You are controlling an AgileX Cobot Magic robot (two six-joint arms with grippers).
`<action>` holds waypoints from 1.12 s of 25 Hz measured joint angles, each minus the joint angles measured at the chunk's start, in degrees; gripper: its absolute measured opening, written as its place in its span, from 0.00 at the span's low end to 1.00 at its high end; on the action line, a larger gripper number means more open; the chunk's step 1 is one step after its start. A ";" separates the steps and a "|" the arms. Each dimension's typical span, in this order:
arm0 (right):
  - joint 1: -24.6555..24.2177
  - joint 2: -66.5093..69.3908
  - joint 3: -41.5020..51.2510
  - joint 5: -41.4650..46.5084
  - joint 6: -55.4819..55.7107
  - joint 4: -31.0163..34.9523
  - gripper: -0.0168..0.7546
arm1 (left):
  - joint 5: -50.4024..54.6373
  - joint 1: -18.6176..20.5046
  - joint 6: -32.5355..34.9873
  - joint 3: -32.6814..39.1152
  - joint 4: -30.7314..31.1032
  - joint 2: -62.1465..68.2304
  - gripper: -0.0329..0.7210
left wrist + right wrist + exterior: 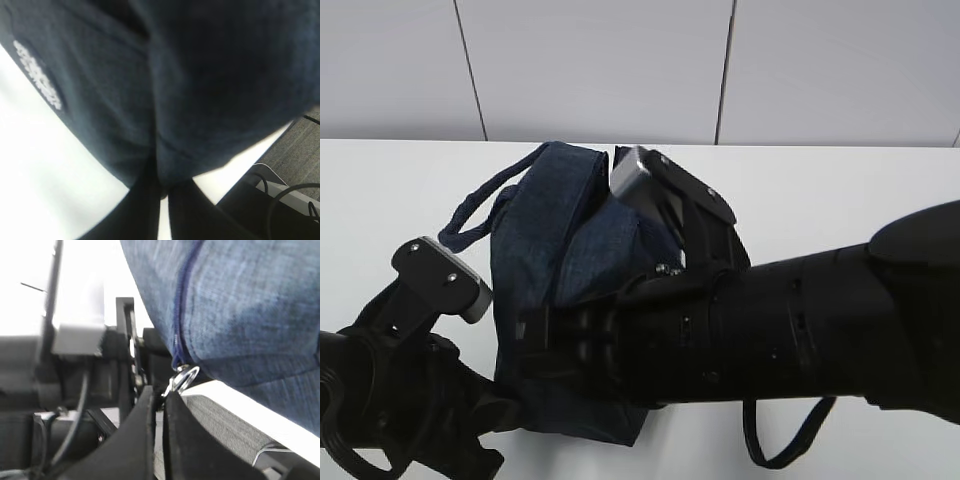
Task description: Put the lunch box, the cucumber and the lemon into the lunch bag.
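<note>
The dark navy lunch bag (545,240) stands in the middle of the white table, its fabric crumpled. My left gripper (164,192) is shut on a low fold of the bag's fabric (200,75). My right gripper (161,394) is shut on the silver ring pull (184,377) at the end of the bag's zipper (181,305). In the exterior view the right arm (770,320) reaches across the front of the bag and hides its lower half. The lunch box, the cucumber and the lemon are out of view.
One loop handle (480,205) lies to the bag's left, and a black cable hangs under the right arm. The left arm (390,390) fills the near left corner. The table's front edge (250,415) runs close under the bag, with grey floor and cables below it.
</note>
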 joint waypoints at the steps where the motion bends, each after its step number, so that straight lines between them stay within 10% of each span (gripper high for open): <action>1: 0.00 0.00 -0.46 -0.27 0.00 0.00 0.02 | 0.00 0.00 0.00 0.00 0.00 0.00 0.03; 28: 0.00 -0.14 -5.30 -7.77 -0.96 0.09 0.02 | -1.47 0.00 0.00 2.44 -2.04 0.00 0.03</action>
